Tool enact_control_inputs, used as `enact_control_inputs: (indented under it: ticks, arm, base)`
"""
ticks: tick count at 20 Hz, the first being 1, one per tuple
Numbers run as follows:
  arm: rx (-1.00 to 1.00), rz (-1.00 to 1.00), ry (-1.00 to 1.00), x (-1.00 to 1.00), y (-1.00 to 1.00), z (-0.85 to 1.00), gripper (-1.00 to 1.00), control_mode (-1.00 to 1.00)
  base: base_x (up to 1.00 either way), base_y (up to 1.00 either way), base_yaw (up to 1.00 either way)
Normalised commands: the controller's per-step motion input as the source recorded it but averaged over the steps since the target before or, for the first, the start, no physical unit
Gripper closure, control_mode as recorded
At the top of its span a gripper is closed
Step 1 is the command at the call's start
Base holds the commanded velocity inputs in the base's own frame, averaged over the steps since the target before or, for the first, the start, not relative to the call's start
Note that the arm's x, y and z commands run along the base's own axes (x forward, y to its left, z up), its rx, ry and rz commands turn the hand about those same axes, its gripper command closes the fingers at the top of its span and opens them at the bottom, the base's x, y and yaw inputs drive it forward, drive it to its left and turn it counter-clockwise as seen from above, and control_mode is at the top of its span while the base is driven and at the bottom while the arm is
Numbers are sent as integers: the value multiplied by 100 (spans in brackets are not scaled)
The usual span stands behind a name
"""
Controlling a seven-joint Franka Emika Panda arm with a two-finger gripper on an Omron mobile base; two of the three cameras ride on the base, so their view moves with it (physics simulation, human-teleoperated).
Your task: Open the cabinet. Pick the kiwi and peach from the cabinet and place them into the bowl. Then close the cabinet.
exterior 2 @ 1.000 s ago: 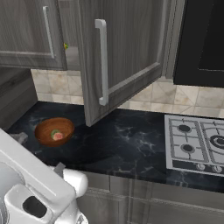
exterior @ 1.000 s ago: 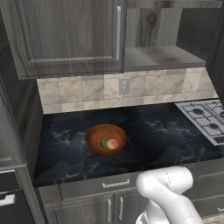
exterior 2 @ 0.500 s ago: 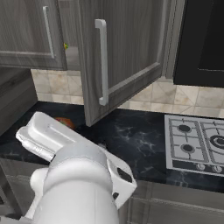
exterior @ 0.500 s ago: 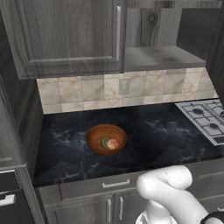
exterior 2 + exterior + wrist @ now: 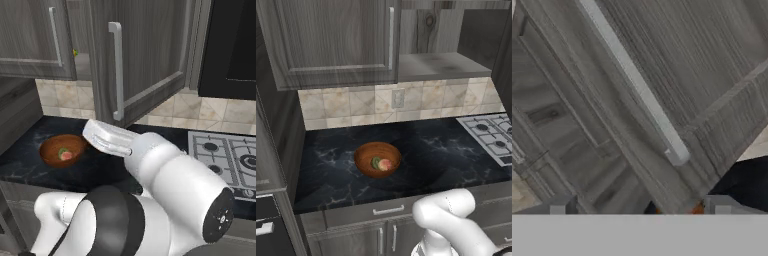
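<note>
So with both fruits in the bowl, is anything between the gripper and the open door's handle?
Nothing visible does. In the hand view the open gripper faces the open cabinet door, with its silver bar handle straight ahead and bare. The kiwi and peach lie in the bowl, down on the counter, out of the way.

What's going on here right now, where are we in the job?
Both fruits are already in the bowl on the dark counter: the kiwi and the peach lie side by side in it. The cabinet has one door swung open, so closing it is what remains. The gripper is open and empty, and the hand view looks at that door's silver bar handle from close up, not yet touching it.
</note>
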Motion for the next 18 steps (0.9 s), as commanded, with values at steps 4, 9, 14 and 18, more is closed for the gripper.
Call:
enact_control_inputs:
  ticks: [4,9,14,18]
  arm:
    - [10,31,-23,100,0,-16,-100,-100]
    - [14,27,-11,100,34,-2,-100,-100]
    - [4,2,-6,100,98,0,-100,-100]
    - [0,0,-4,100,100,0,-100,-100]
  base:
    - [0,0,0]
    - [0,0,0]
    - [0,0,0]
    - [0,0,0]
